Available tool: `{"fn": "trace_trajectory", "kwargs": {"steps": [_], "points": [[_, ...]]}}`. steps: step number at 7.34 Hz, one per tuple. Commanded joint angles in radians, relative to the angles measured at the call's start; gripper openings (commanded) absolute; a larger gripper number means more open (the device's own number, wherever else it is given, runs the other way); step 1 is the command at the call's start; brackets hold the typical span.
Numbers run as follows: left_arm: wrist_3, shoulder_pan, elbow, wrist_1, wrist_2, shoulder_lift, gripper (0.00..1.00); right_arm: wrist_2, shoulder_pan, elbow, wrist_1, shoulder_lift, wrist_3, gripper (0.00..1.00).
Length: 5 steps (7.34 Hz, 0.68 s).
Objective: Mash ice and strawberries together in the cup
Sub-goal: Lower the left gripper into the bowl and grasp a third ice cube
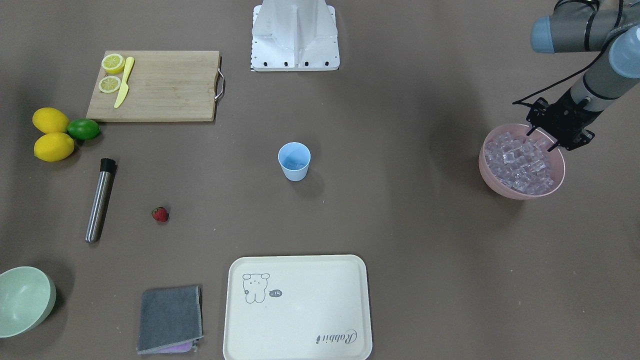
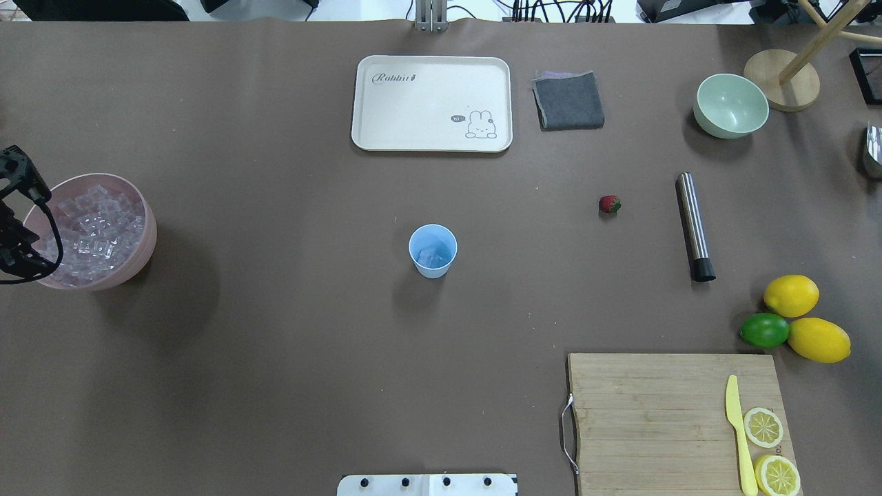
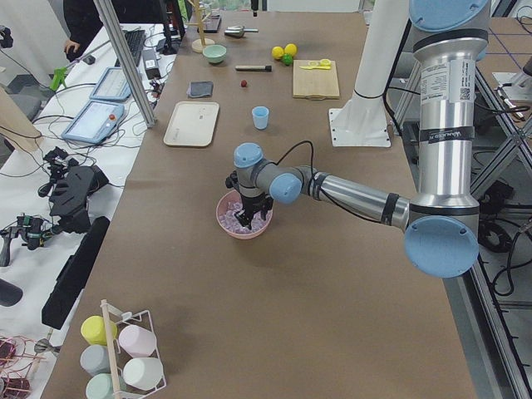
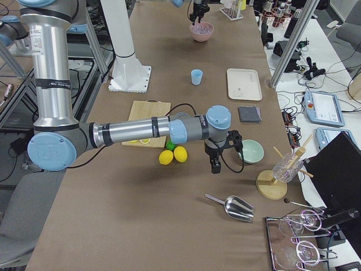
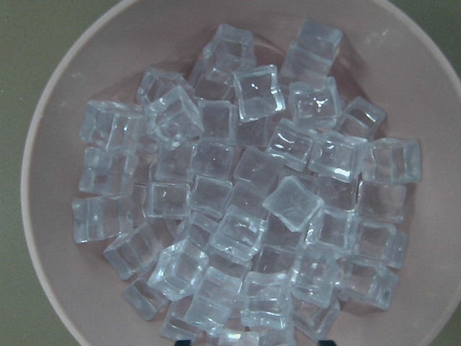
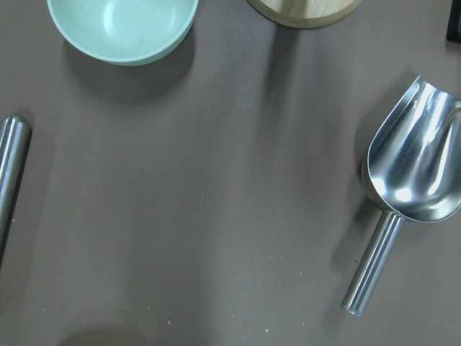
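Bowl: heaped with ice, table's left end.
Cup: mid-table, some ice inside.
Left gripper: fingers wide, just above ice.
Right gripper: fingers wide open.

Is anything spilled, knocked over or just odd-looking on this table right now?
Nothing stands out. The ice sits heaped in the pink bowl, none spilled on the table; the blue cup stands upright; the strawberry lies whole on the table; the lemon slices and knife sit tidily on the cutting board.
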Motion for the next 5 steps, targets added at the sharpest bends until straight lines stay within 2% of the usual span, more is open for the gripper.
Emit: {"fn": "trace_trajectory", "kwargs": {"steps": [1,4,5], "points": [[0.031,0.000,0.033,0.001,0.000,-0.013,0.63,0.000,0.002,-0.001,0.000,-0.002,-0.001,1.00],[0.037,-0.002,0.047,0.001,-0.002,-0.016,0.61,0.000,0.010,0.001,0.002,0.001,0.001,1.00],[0.037,-0.002,0.044,0.006,-0.002,-0.016,0.47,0.000,0.011,0.004,0.002,0.005,0.000,1.00]]}}
